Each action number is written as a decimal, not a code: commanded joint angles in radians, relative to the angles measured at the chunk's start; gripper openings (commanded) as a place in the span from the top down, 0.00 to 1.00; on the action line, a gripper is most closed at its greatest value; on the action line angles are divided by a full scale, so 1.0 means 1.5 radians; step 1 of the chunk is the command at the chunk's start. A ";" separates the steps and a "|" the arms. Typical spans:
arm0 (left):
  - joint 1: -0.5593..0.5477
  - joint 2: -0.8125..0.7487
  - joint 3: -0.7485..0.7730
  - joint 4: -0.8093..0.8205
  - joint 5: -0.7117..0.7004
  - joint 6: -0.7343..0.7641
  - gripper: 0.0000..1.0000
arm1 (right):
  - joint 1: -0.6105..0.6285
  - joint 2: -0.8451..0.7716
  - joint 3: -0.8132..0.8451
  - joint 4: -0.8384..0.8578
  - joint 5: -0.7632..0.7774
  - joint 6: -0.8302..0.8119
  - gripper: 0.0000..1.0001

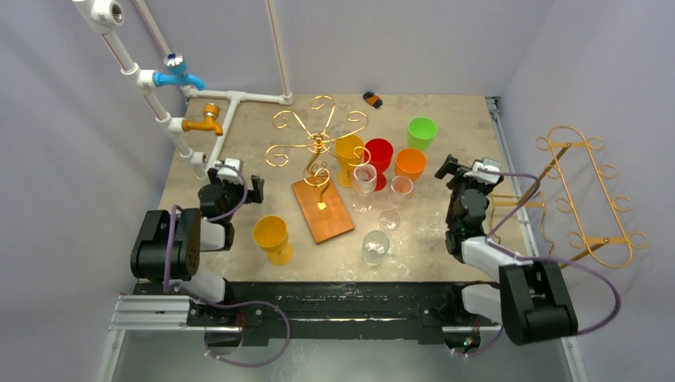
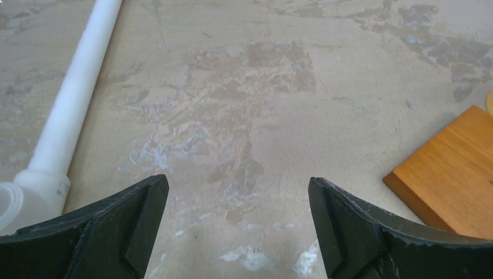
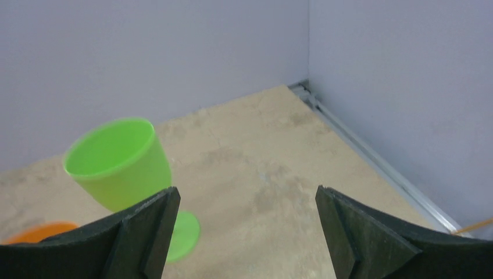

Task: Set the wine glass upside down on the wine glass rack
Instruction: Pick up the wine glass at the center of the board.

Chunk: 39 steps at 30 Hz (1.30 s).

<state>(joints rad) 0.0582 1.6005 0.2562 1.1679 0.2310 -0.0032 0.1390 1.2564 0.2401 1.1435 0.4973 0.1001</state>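
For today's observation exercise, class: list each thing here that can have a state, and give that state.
left gripper: open, empty
right gripper: open, empty
wine glass rack: upright, nothing hung on it
clear wine glass beside the rack: upright, not hung
green goblet: upright
yellow goblet nearest the left arm: upright

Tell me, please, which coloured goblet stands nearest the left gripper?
The yellow goblet standing alone left of the wooden base, close to the left gripper; the others cluster to the right of the rack.
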 commanded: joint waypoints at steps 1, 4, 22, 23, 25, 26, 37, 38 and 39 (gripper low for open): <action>0.006 -0.074 0.120 -0.217 0.037 -0.023 0.00 | 0.001 -0.131 0.108 -0.322 -0.030 0.061 0.01; 0.007 -0.090 0.201 -0.429 0.069 -0.007 0.00 | -0.001 -0.181 0.154 -0.429 -0.048 0.199 0.01; 0.006 -0.295 0.236 -0.863 0.200 0.126 0.00 | 0.077 -0.227 0.481 -1.044 -0.205 0.251 0.10; 0.006 -0.303 0.236 -0.892 0.210 0.147 0.00 | 0.099 -0.221 0.494 -1.064 -0.190 0.249 0.10; 0.007 -0.320 0.239 -0.955 0.222 0.207 0.00 | 0.132 -0.210 0.514 -1.096 -0.182 0.250 0.14; 0.006 -0.330 0.245 -0.987 0.229 0.247 0.00 | 0.141 -0.205 0.521 -1.112 -0.185 0.253 0.16; 0.006 -0.410 0.371 -1.202 0.234 0.436 0.01 | 0.150 -0.176 0.594 -1.199 -0.226 0.249 0.32; 0.006 -0.410 0.392 -1.211 0.237 0.433 0.01 | 0.150 -0.172 0.598 -1.204 -0.222 0.246 0.34; 0.006 -0.410 0.414 -1.221 0.242 0.428 0.02 | 0.150 -0.167 0.601 -1.209 -0.219 0.244 0.35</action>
<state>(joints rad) 0.0650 1.0054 0.7364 -0.5613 0.5556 0.5789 0.3599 0.9894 1.0809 -0.6071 0.1734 0.4786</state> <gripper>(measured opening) 0.992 0.679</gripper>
